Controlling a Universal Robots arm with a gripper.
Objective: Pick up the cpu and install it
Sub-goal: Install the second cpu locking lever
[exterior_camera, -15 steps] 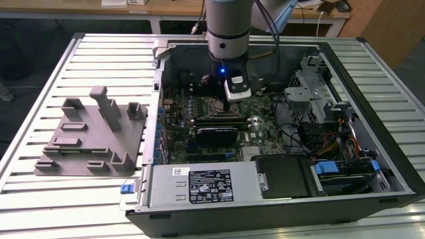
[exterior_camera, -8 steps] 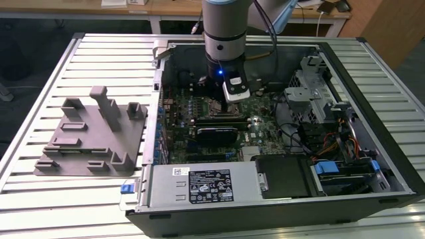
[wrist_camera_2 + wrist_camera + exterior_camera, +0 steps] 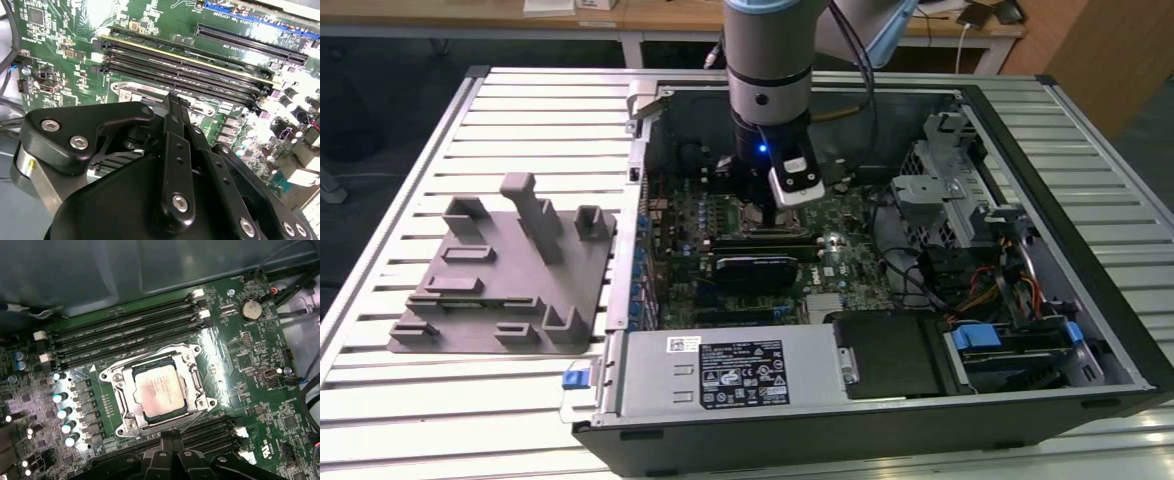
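Exterior view's left first: a grey plastic fixture block (image 3: 507,275) sits on the slatted metal desk (image 3: 400,400), its upright posts and pockets shaped to keep parts in known spots for picking. Just beside it, toward the middle, a computer case (image 3: 881,400) lies on its side with the panel off, so the motherboard (image 3: 847,265) faces up and can be reached from above. The arm (image 3: 774,60) comes straight down into that opening, and the pincer (image 3: 754,205) hangs low over the board near its centre.

In the first wrist view, the cpu (image 3: 157,390) lies flat in the socket frame (image 3: 157,392), silvery top up, its edges square with the metal frame around it, which reads as seated, not merely resting askew. Memory slots (image 3: 125,332) run alongside. The pincer (image 3: 172,447) shows at the frame's near edge, apart from the chip and holding nothing; its fingers lie pressed flat together, closed, and the second wrist view shows the same. The closed tips suit pushing or nudging better than lifting.
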